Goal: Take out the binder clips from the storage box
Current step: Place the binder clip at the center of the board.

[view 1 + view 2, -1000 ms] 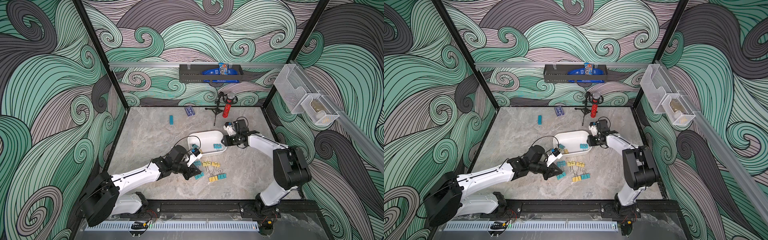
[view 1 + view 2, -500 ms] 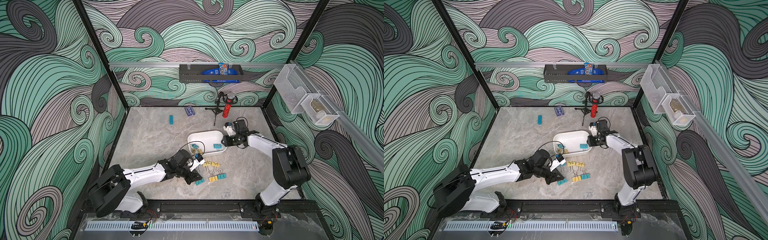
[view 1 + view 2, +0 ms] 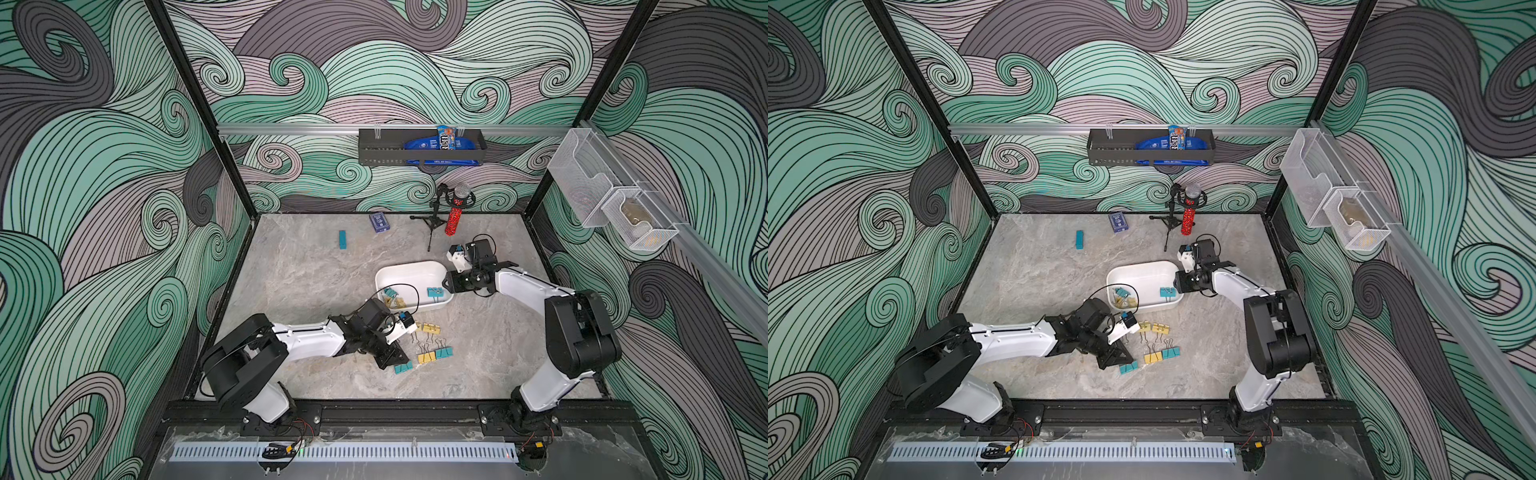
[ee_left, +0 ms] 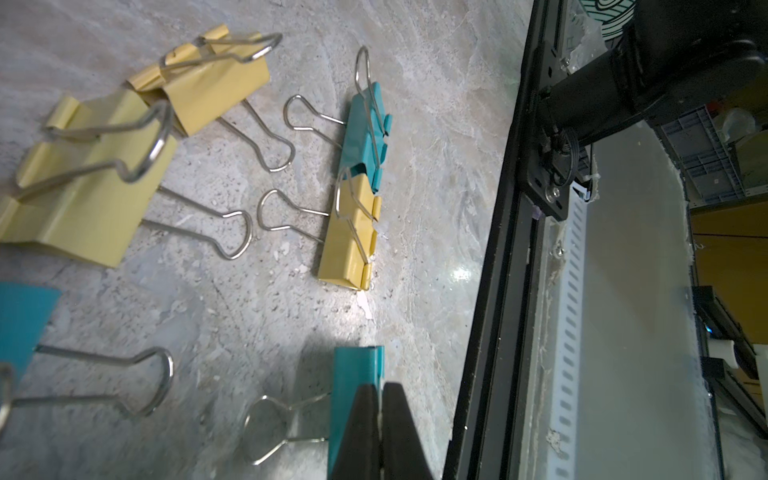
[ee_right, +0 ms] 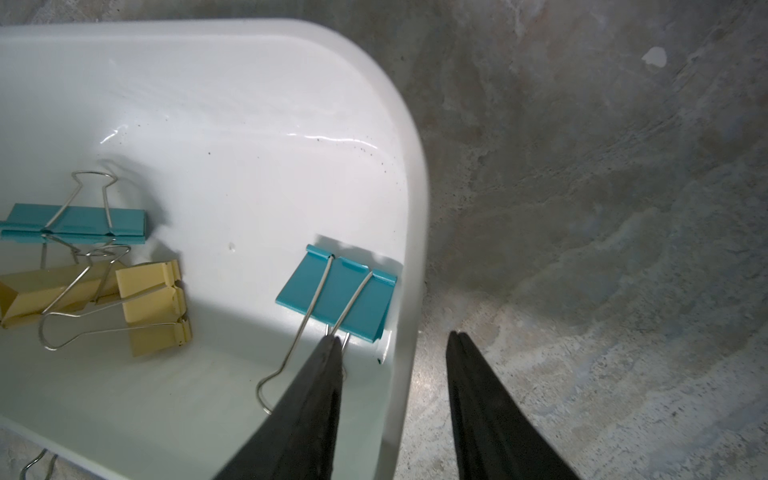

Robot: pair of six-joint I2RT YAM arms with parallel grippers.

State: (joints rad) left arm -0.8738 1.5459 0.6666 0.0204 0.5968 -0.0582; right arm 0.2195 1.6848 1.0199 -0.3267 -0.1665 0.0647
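The storage box (image 3: 409, 272) sits right of the tabletop's (image 3: 316, 274) middle with binder clips (image 3: 392, 297) inside. One teal clip (image 5: 336, 299) lies against the end wall facing the tabletop's right edge, and a teal and yellow cluster (image 5: 124, 286) lies at the opposite end. The right gripper (image 5: 392, 336) straddles that right-hand wall, jaws spread — one finger inside by the teal clip's wire handle, one outside. Between the box and the front edge lie several loose clips (image 3: 426, 358) — the left gripper (image 4: 380, 409), jaws pressed together, grips the teal one (image 4: 357, 374) nearest that edge.
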